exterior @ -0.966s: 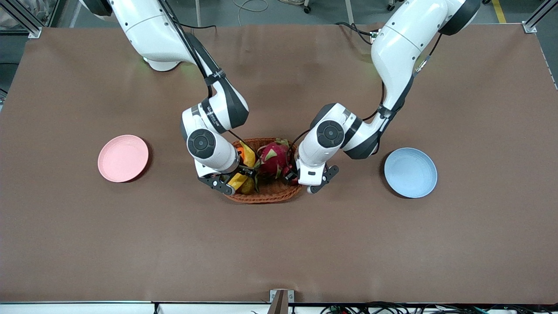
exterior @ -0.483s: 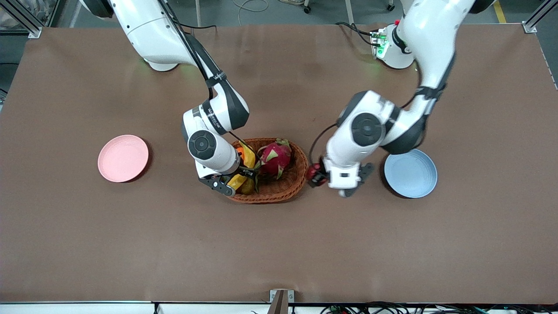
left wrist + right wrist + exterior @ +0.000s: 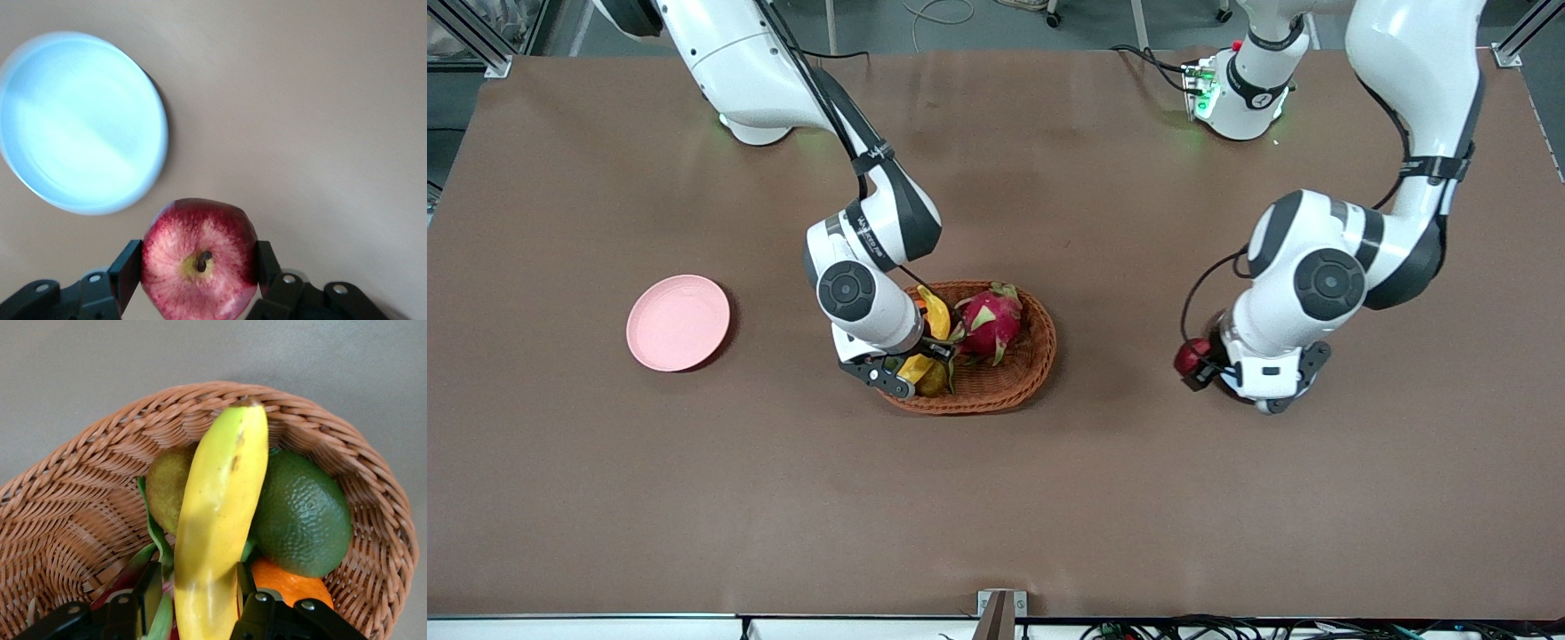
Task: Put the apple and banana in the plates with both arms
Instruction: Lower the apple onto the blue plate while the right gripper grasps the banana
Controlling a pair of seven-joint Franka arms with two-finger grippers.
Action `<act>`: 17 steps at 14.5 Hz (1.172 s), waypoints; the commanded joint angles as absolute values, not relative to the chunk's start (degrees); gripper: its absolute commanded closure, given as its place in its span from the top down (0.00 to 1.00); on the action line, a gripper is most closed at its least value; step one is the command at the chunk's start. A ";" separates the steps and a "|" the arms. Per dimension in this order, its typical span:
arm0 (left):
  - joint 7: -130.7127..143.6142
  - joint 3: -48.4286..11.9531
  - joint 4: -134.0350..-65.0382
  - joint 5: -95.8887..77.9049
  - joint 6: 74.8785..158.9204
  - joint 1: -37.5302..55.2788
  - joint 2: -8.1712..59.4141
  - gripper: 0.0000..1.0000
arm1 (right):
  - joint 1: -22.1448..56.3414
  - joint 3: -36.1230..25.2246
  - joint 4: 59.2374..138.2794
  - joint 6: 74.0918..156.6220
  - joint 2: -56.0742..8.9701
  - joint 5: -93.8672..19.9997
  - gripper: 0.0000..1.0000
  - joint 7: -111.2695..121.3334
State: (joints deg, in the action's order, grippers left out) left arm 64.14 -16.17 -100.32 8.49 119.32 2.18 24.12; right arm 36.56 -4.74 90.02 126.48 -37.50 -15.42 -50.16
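My left gripper [image 3: 1194, 360] is shut on the dark-red apple [image 3: 1190, 356] and holds it above the table near the pale blue plate. In the left wrist view the apple [image 3: 199, 260] sits between the fingers, and the blue plate [image 3: 80, 123] lies below, off to one side. The arm hides that plate in the front view. My right gripper [image 3: 907, 364] is down in the wicker basket [image 3: 996, 393], closing on the yellow banana [image 3: 935, 320]. The banana [image 3: 217, 520] runs out past its fingers [image 3: 148, 597]. The pink plate [image 3: 679, 322] lies bare toward the right arm's end.
The basket also holds a pink dragon fruit [image 3: 989, 322], a green round fruit [image 3: 303, 513], an orange fruit [image 3: 290, 583] and a small yellow-green fruit [image 3: 165, 483]. The robot bases stand along the table edge farthest from the front camera.
My left arm has carried the apple out of the basket toward the left arm's end, to by the blue plate. My right gripper has stayed in the basket at the banana.
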 commanded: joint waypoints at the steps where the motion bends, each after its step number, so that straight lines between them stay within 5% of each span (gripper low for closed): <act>1: 63.19 -16.61 -105.98 15.01 120.49 -0.51 21.62 0.13 | 37.18 -5.19 89.12 126.56 -38.41 -16.35 0.53 -49.83; 8: 63.63 -16.52 -113.55 19.42 130.32 -6.67 21.88 0.17 | 37.53 -5.19 89.12 126.56 -39.29 -16.17 0.53 -49.75; 11: 63.63 -16.44 -114.87 20.65 131.13 -7.29 22.15 0.25 | 37.62 -5.19 89.12 126.56 -39.29 -16.08 0.38 -49.66; 13: 64.42 -16.44 -115.14 22.49 131.13 -7.29 22.59 0.41 | 37.53 -5.19 89.12 126.47 -38.94 -16.00 0.30 -47.48; 17: 64.78 -16.44 -115.05 22.68 130.96 -7.29 22.94 1.00 | 35.52 -5.71 86.84 121.58 -37.36 -15.73 0.28 -44.30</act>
State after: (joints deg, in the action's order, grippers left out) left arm 63.85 -16.28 -114.03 21.30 130.44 -7.17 24.03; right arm 36.98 -5.37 88.38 125.67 -38.73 -15.40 -46.30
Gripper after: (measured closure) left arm 0.194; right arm 0.608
